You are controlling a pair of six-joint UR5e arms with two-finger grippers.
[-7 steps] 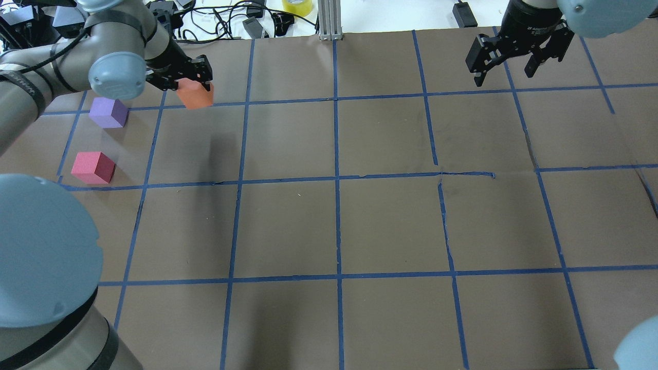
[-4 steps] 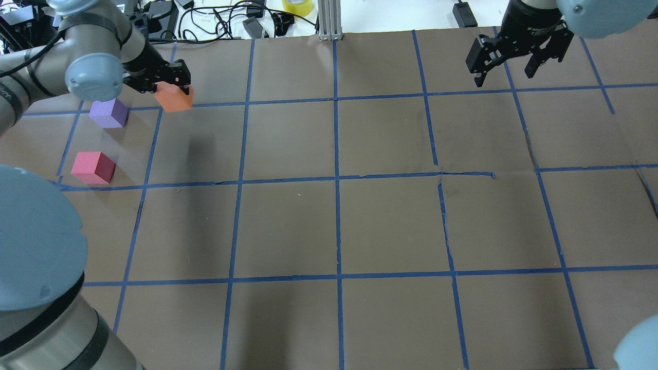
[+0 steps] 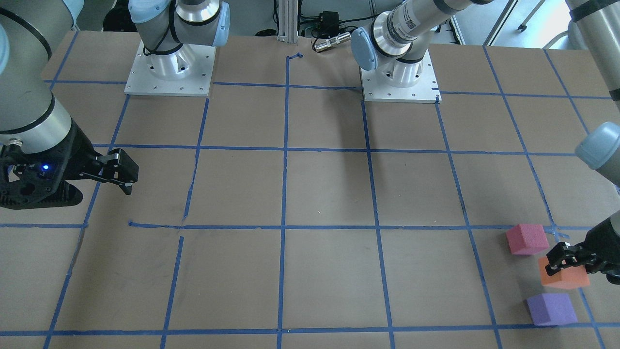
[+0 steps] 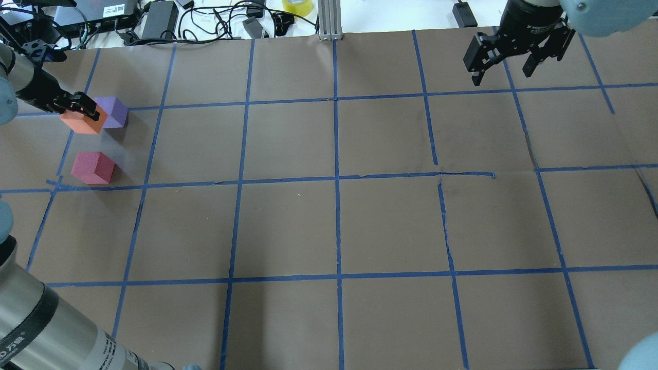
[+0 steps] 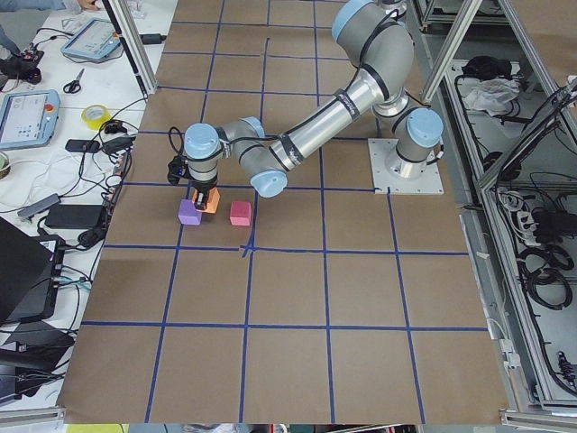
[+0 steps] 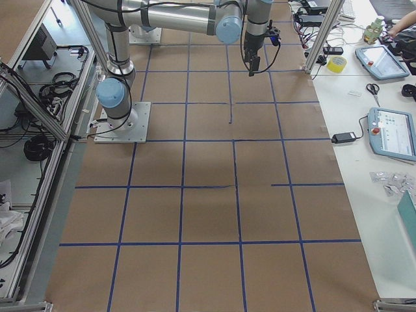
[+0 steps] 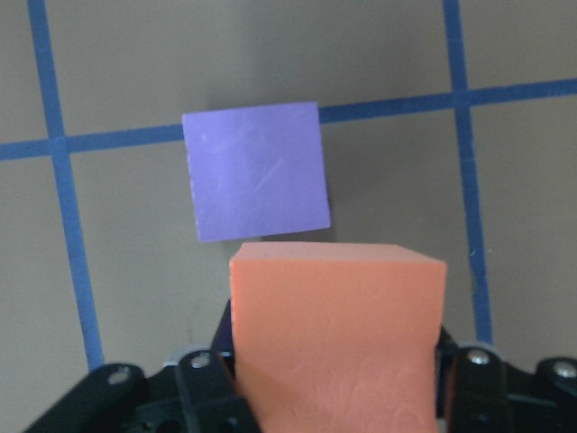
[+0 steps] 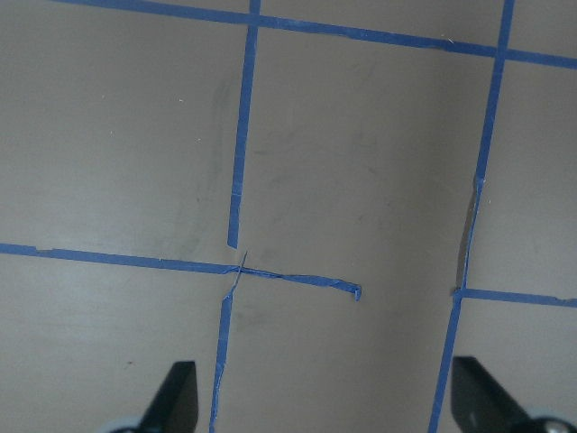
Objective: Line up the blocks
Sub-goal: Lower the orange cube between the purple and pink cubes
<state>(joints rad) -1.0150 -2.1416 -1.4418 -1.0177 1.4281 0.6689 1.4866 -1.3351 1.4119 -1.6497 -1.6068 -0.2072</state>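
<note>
Far left of the overhead view: the left end effector (image 4: 82, 114) is clamped on the orange block (image 4: 79, 125), fingers pinching its sides. The wrist view shows orange filling the space between them. It hangs right next to the purple block (image 4: 114, 110), overlapping purple's edge from above. Orange isn't touching the counter (image 4: 334, 221) yet but hovering well above it. The pink block (image 4: 92, 167) sits a bit nearer the robot, apart from both.

So I'd call this the placing step: orange needs to go down in line with purple and pink. From the front view it looks like it's aiming for the gap between those two, but it sits a bit outboard of that line. The next move probably wants a small sideways nudge, then a straight drop and release. The main risk is bumping purple, since they're so close.

Middle of the counter is just blue tape grid. Over on the far right, the right end effector (image 4: 504, 69) hangs high with fingers spread and nothing in them, well away from the blocks. Cables and a tape roll (image 4: 297, 6) lie past the far edge, not in the way.
</note>
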